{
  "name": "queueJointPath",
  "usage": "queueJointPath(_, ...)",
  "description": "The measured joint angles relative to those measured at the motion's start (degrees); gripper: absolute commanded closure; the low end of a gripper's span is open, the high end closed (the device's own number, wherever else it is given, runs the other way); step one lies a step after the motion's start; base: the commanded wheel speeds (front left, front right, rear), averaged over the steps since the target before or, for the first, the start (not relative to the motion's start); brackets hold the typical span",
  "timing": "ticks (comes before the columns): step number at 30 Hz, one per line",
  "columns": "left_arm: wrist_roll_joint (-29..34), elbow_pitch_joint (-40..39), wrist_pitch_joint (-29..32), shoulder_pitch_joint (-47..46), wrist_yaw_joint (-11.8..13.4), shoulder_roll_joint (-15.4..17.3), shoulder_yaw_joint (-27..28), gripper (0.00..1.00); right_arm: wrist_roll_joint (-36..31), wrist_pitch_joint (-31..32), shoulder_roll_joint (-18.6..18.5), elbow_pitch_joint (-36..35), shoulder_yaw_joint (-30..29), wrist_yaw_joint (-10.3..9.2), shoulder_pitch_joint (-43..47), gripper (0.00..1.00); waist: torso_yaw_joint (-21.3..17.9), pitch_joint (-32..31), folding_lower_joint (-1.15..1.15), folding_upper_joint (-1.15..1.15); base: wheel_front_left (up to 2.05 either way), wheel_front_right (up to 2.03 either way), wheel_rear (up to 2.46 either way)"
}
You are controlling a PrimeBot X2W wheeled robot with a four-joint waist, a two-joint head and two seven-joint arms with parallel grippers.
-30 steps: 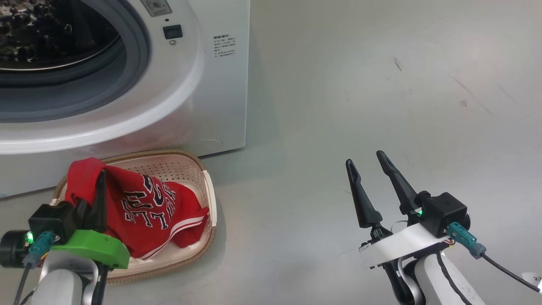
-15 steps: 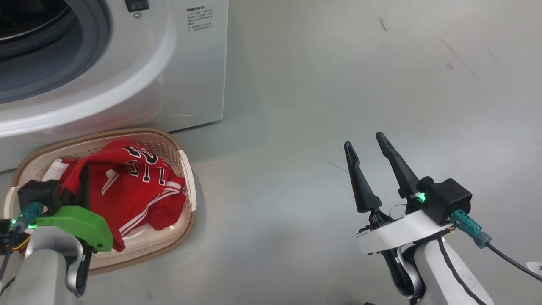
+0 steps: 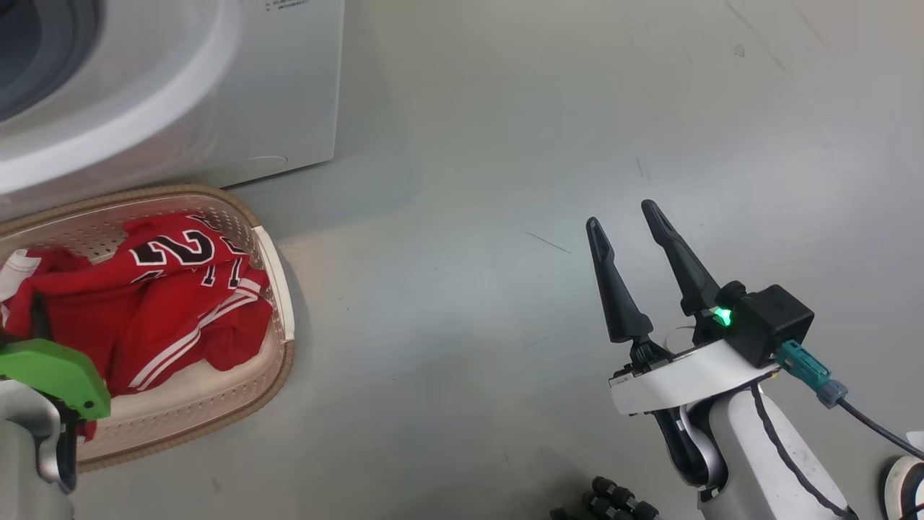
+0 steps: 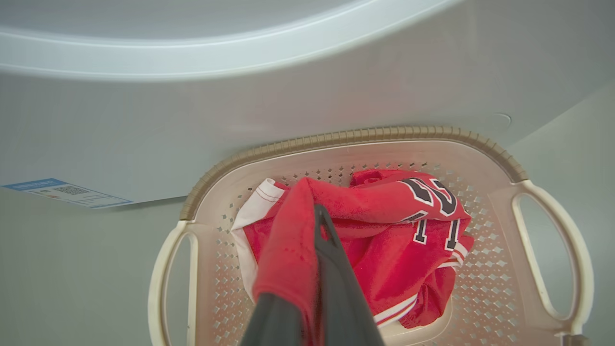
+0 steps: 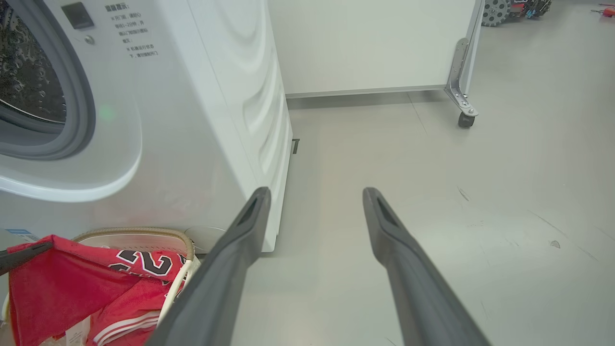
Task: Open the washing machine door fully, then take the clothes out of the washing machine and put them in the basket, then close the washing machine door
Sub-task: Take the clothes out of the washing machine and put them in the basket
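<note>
The red clothes (image 3: 166,303) lie bunched inside the cream basket (image 3: 278,289), which stands on the floor against the front of the white washing machine (image 3: 216,108). In the left wrist view my left gripper (image 4: 318,211) is shut on a fold of the clothes (image 4: 394,221), held just above the basket (image 4: 355,135). My right gripper (image 3: 621,217) hangs open over bare floor to the right, holding nothing. The right wrist view has the right gripper (image 5: 314,192), the machine's uncovered drum mouth (image 5: 29,81) and the clothes (image 5: 72,274). The washing machine door is out of view.
A white panel on castors (image 5: 464,120) stands behind the machine at the back. A blue label (image 4: 62,191) sits low on the machine's front. Dark wheel parts (image 3: 613,502) show at the head view's bottom edge. Bare grey floor (image 3: 469,253) spreads between basket and right arm.
The head camera has swung, shifting the scene up and left. My left gripper has come down with the clothes, which now lie lower in the basket. The right gripper stays open.
</note>
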Motion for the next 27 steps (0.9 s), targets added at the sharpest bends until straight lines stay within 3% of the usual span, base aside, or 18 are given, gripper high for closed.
queueJointPath(14, -3.93, 8.08, -0.16, -4.90, 1.59, -1.85, 2.64, 1.00, -0.98, 0.00, 0.03, -0.22, -0.63, -0.43, -0.89, 0.00, -0.28, 2.45, 0.00, 0.00, 0.00, 0.00, 0.00)
queueJointPath(15, -4.12, 8.79, -0.14, -5.12, 1.59, -2.01, 2.67, 0.89, -1.11, 0.01, 0.03, -0.22, -0.63, -0.43, -0.89, 0.00, -0.24, 2.48, 0.00, 0.00, 0.00, 0.00, 0.00)
queueJointPath(16, -4.36, 9.48, -0.04, -5.27, 1.59, -2.18, 2.71, 0.62, -1.12, 0.00, 0.03, -0.22, -0.63, -0.43, -0.89, 0.00, -0.19, 2.50, 0.00, 0.00, 0.00, 0.00, 0.00)
queueJointPath(17, -4.49, 10.42, 0.13, -5.45, 1.59, -2.43, 2.81, 0.19, -1.12, 0.01, 0.03, -0.21, -0.62, -0.43, -0.90, 0.00, -0.14, 2.50, 0.00, 0.00, 0.00, 0.00, 0.00)
queueJointPath(18, -4.86, 11.11, 0.59, -5.56, 1.58, -2.69, 2.94, 0.00, -1.12, 0.00, 0.04, -0.21, -0.62, -0.43, -0.92, 0.00, -0.09, 2.49, 0.00, 0.00, 0.00, 0.00, 0.00)
queueJointPath(27, -5.41, 14.55, -0.35, -7.05, 0.82, -2.94, 2.37, 0.00, -1.12, 0.00, 0.03, 0.12, -0.75, -0.48, -1.46, 0.00, 0.57, 1.42, 0.00, 0.00, 0.00, 0.00, 0.00)
